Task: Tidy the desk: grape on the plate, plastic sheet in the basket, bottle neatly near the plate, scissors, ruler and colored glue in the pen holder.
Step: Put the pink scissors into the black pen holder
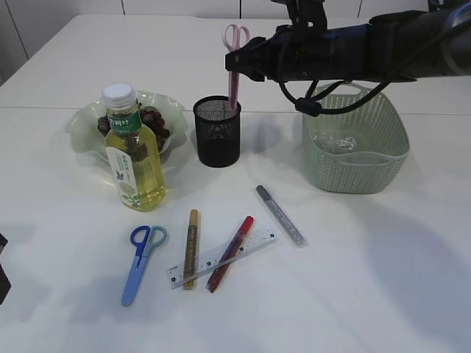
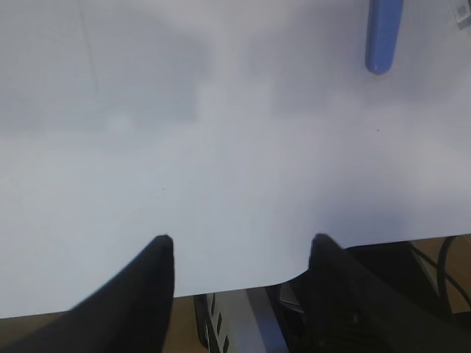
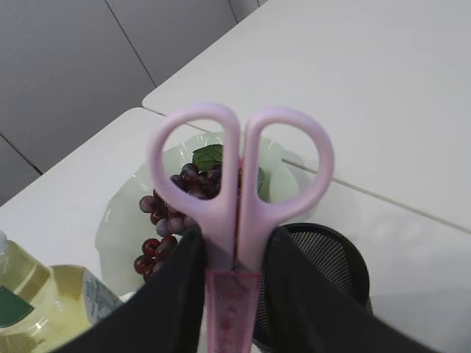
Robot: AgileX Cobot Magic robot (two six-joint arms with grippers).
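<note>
Right gripper (image 3: 234, 276), clamped on pink plastic-handled scissors (image 3: 239, 184) held upright over the black mesh pen holder (image 1: 217, 131) at its three o'clock rim: off-centre release risks tipping holder.

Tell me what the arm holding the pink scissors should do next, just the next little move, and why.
Probably lower them a little further into the pen holder, then open. The right gripper has its fingers clamped just below the handles of the pink scissors, which stand upright with the lower end at the mesh cup's mouth. How deep the tip sits is hidden, so releasing now might let them drop or tip.
</note>
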